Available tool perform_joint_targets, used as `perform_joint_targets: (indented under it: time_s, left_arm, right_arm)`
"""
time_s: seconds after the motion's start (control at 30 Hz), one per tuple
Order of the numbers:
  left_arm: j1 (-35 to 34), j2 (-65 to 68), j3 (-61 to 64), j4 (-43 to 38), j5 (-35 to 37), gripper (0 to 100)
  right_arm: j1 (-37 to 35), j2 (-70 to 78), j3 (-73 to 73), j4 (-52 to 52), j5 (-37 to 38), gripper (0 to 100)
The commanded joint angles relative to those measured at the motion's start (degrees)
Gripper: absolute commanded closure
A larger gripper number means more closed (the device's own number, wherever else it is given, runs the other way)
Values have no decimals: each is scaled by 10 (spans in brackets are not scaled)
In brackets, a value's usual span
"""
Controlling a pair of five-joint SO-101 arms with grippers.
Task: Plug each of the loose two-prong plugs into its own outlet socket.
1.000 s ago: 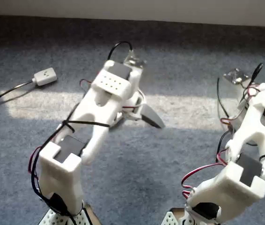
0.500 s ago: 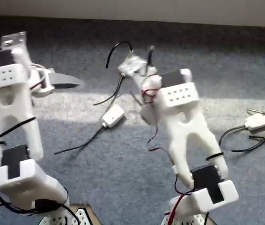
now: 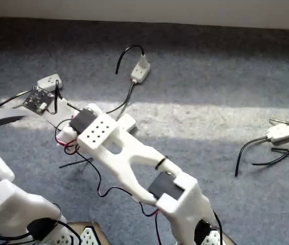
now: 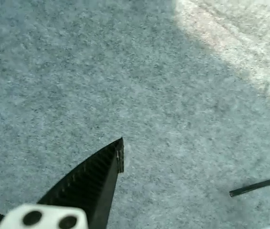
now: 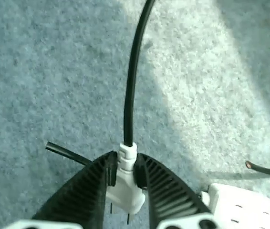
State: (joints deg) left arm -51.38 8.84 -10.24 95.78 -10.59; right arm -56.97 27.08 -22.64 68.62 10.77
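Observation:
My right gripper (image 5: 125,157) is shut on a white two-prong plug (image 5: 123,193), whose prongs point down at the carpet and whose black cable (image 5: 135,71) runs away from the fingers. A white outlet socket (image 5: 237,210) lies close beside it. In the high view the right arm (image 3: 129,158) stretches left across the carpet, its wrist next to a white socket (image 3: 50,81). Another white socket (image 3: 140,69) lies at the back centre, and a white block (image 3: 127,122) peeks out beside the arm. My left arm stands at the far left, one dark finger (image 3: 4,116) over bare carpet, holding nothing.
Two more white sockets (image 3: 282,132) with black cables lie at the right edge. A loose black cable end (image 4: 259,186) crosses the carpet near the left gripper's finger (image 4: 101,176). The carpet between the right arm and those sockets is open.
The right arm has swung from the middle over to the left, uncovering the back-centre socket. The left arm has risen higher and further left.

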Motion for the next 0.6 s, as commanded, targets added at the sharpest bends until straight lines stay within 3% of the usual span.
perform_joint_targets:
  time_s: [0.0,0.07,0.17,0.23,0.33,0.47,0.57]
  left_arm:
    - [-89,-23,24,-79,-8,408]
    - [-99,-23,38,-110,-8,408]
    - [-101,-23,37,-120,0,408]
    - [-99,-24,25,-120,38,408]
    - [-90,-24,4,-117,84,408]
    - [-51,-24,-14,-48,85,409]
    - [19,-23,-7,23,86,409]
  right_arm:
    - [-31,76,-136,-1,-18,967]
    - [-38,122,-202,20,-19,948]
    - [-34,169,-303,72,-47,833]
    - [-17,186,-371,109,-81,762]
    - [15,195,-469,171,-83,738]
    - [84,192,-609,265,-82,738]
    - [149,192,-735,327,-41,738]
